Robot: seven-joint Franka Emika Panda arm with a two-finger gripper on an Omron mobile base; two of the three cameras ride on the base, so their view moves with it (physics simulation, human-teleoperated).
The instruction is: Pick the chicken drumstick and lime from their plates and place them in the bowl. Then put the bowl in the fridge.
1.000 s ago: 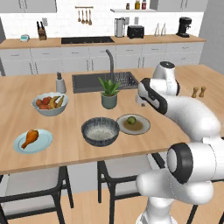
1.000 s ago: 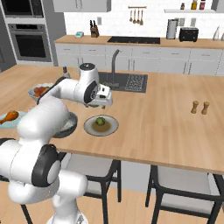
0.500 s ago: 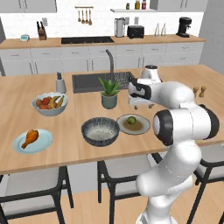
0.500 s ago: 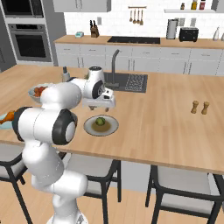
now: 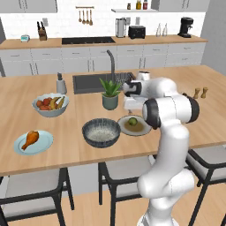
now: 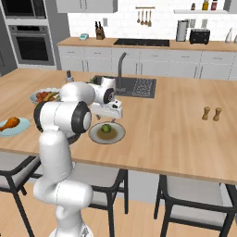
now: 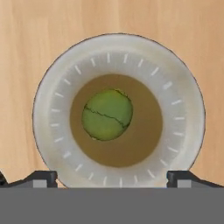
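Note:
The lime (image 7: 107, 114) lies in the brownish centre of the grey-rimmed plate (image 7: 183, 118), straight under my open gripper (image 7: 112, 179), whose fingertips (image 7: 41, 178) stand wide apart. From the base, the gripper (image 5: 130, 107) hangs a little above the lime (image 5: 132, 121) and its plate (image 5: 140, 129). To the left of that plate sits the dark grey bowl (image 5: 101, 131), with nothing in it. At the far left, the chicken drumstick (image 5: 30, 138) rests on the light blue plate (image 5: 42, 145). The right base view also shows gripper (image 6: 111, 118), lime (image 6: 106, 128) and drumstick (image 6: 9, 123). The fridge is out of view.
A pale bowl of mixed fruit (image 5: 50, 103) stands at the back left. A potted plant (image 5: 110, 92) is just behind the dark bowl, with the sink (image 5: 88, 83) beyond it. Salt and pepper shakers (image 5: 199, 92) stand far right. A black wall oven (image 6: 32, 44) is on the left wall.
The arm has folded and the hand has come down and left over the lime's plate. The jaws have stayed open; nothing on the counter has moved.

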